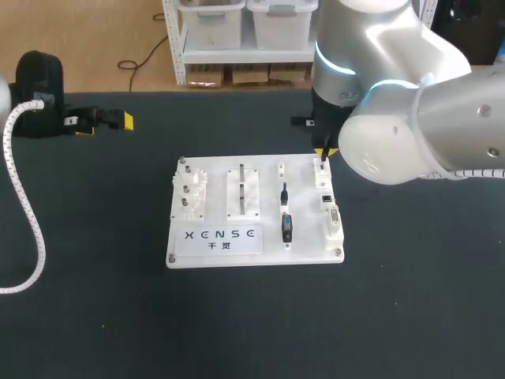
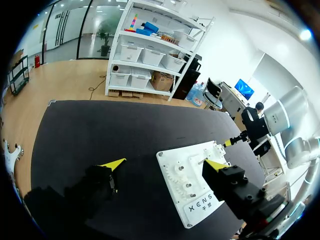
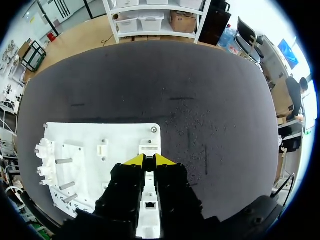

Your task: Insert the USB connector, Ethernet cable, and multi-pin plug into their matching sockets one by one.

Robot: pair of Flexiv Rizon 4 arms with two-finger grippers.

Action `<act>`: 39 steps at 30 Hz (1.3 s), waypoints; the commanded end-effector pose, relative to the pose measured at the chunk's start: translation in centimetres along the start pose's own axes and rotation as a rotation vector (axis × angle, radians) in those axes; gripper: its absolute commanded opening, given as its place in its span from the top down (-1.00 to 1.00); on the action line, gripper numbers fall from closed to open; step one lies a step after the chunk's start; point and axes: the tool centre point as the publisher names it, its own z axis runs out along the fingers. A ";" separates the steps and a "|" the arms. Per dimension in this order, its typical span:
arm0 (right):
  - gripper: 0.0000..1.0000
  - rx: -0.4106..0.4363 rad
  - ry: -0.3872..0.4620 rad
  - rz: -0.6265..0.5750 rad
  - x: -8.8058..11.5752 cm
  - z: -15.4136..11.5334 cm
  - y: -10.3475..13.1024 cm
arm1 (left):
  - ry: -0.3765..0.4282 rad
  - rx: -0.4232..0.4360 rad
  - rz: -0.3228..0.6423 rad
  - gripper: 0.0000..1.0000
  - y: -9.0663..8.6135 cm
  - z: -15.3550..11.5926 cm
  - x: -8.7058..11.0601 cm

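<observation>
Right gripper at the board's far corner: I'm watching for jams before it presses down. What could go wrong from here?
1. The right gripper pinches a narrow dark piece, likely the USB connector, over the socket blocks; its fingers hide the alignment, so an off-centre push might jam.
2. The left gripper hangs open away from the white board, so nothing braces it; a hard push might shift it.

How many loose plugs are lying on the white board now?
2. On the white board, a black plug lies right of the middle; the blue-black multi-pin plug lies just nearer the robot. The right gripper seems to hold a third plug, mostly hidden.
</observation>
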 end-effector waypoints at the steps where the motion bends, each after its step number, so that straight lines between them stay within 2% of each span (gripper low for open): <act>1: 1.00 0.000 -0.004 0.002 0.4 0.1 0.0 | 0.000 0.000 0.000 -1.00 0.0 0.0 0.0; 18: 1.00 0.010 0.010 -0.001 0.7 0.7 0.1 | 0.000 0.000 0.000 -1.00 0.0 0.0 0.0; 39: 1.00 0.034 0.107 0.040 1.0 3.3 -0.4 | 0.000 0.000 0.000 -1.00 0.0 0.0 0.0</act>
